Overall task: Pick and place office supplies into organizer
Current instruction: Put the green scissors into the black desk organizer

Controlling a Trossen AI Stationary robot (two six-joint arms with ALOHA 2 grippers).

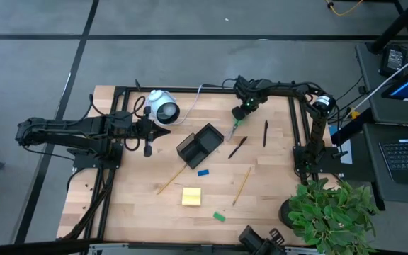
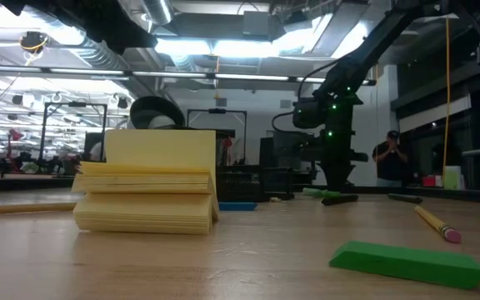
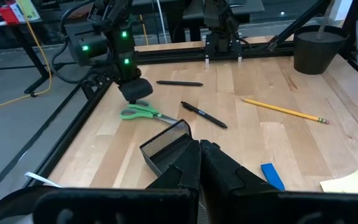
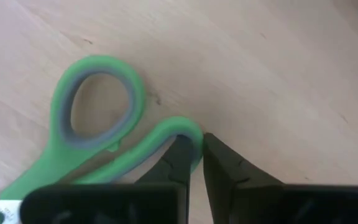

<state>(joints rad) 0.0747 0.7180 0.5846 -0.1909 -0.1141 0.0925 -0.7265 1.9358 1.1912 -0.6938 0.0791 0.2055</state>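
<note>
The green-handled scissors (image 3: 145, 113) lie flat on the wood table near its far edge, and my right gripper (image 1: 240, 115) stands over their handle end, pointing down and shut on it. Nearer the middle sits the black organizer (image 1: 200, 144). A black pen (image 1: 237, 146), a second dark pen (image 1: 265, 132), two pencils (image 1: 171, 180) (image 1: 241, 185), a yellow sticky-note pad (image 1: 191, 196), a blue block (image 1: 203, 172) and a green block (image 1: 219, 217) lie around it. My left gripper (image 3: 201, 163) hovers shut at the table's left, touching nothing. My right gripper has the rim of one green handle loop (image 4: 194, 138) between its two fingers. One finger (image 4: 178, 163) is inside the loop and the other (image 4: 229, 171) outside. They come from above, pointing down. The scissors lie flat on the table.
A white round device (image 1: 163, 108) with a cable sits at the far left of the table. A black frame (image 1: 299, 127) runs along the table's edges. A potted plant (image 1: 331, 209) stands at the near right corner. A person (image 2: 388, 154) stands in the room beyond.
</note>
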